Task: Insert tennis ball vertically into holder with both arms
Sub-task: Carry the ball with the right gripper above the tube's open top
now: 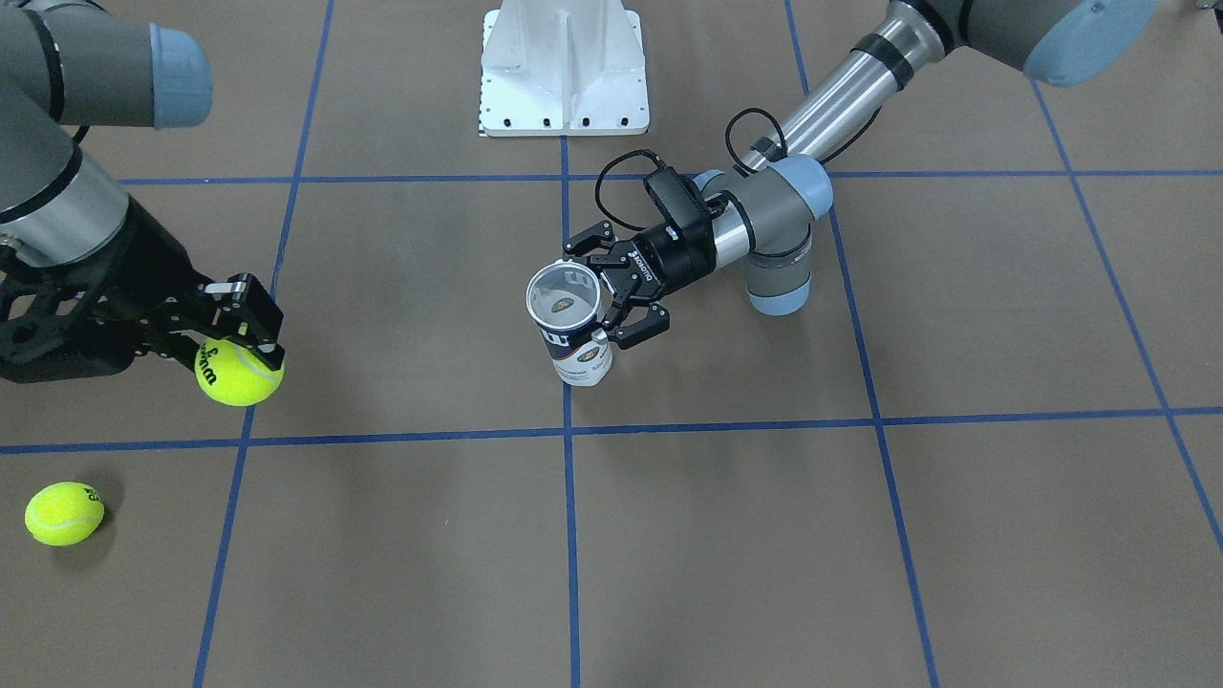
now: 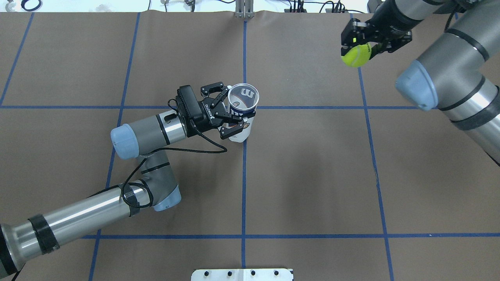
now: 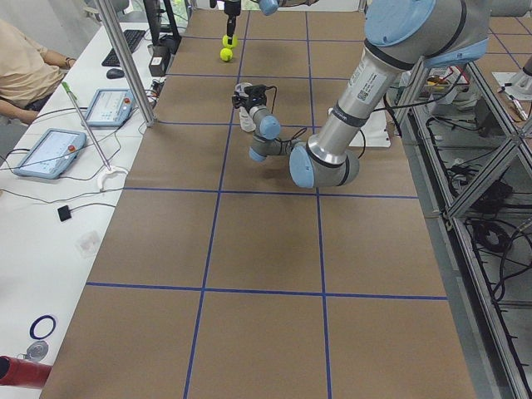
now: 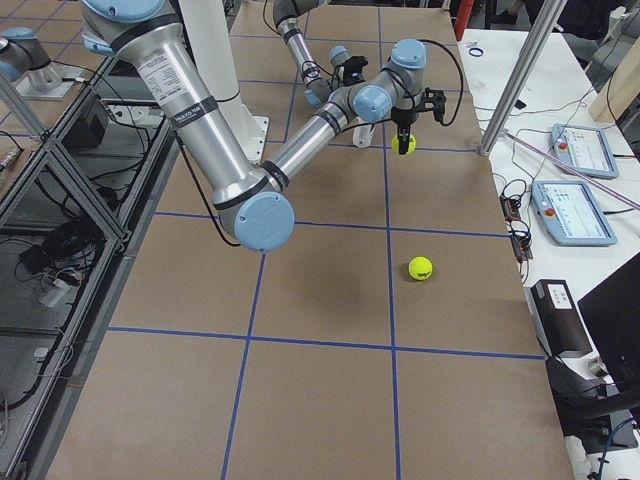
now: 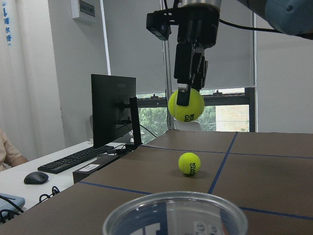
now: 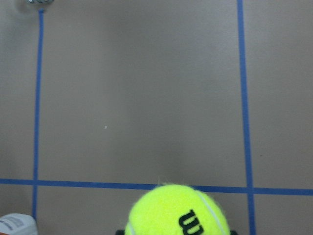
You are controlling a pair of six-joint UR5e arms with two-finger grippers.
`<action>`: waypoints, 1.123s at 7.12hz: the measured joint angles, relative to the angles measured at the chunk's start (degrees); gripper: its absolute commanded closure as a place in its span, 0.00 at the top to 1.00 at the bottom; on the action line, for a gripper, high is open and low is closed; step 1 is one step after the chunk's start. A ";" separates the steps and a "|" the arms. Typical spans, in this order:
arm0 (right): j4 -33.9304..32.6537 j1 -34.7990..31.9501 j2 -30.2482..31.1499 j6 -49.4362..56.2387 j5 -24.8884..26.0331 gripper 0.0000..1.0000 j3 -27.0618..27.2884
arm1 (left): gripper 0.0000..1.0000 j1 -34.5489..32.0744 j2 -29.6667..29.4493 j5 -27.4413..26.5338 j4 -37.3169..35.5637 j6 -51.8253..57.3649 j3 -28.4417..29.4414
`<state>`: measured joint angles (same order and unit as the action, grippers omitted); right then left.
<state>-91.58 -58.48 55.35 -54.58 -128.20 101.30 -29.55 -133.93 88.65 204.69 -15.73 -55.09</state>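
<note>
The holder (image 2: 243, 97), a clear can with a white and navy label, stands upright near the table's middle with its open mouth up. My left gripper (image 2: 233, 113) is shut on the holder (image 1: 571, 325) from the side. The left wrist view shows only its rim (image 5: 176, 213). Far toward the right end, my right gripper (image 2: 356, 48) hangs above the table, shut on a yellow-green tennis ball (image 2: 355, 55) (image 1: 239, 371) (image 6: 178, 211), well apart from the holder. The left wrist view shows that held ball (image 5: 186, 104) in the air.
A second tennis ball (image 1: 64, 513) (image 4: 420, 268) lies loose on the brown table near the right end. The white pedestal base (image 1: 564, 72) sits at the robot's side. Blue tape lines grid the table. A person (image 3: 25, 66) sits at a side desk with tablets.
</note>
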 measured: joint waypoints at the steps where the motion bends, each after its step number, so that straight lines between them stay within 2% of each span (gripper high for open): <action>1: -2.24 1.93 -4.10 -3.88 0.31 0.00 -0.11 | 0.80 0.05 -0.01 -0.03 0.00 0.00 0.07; 3: -6.93 5.52 -11.39 -10.14 1.62 0.00 -0.16 | 0.80 0.08 -0.07 -0.06 0.00 0.00 0.09; 5: -9.53 10.22 -15.88 -13.74 5.25 0.00 -0.87 | 0.80 0.08 -0.15 -0.14 0.00 0.00 0.01; 8: -10.32 16.43 -20.68 -16.98 11.28 0.00 -6.27 | 0.80 0.03 -0.27 -0.29 0.06 0.00 -0.09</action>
<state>-101.90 -42.05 34.67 -71.56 -116.91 95.03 -29.53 -134.20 88.36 204.76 -15.73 -55.18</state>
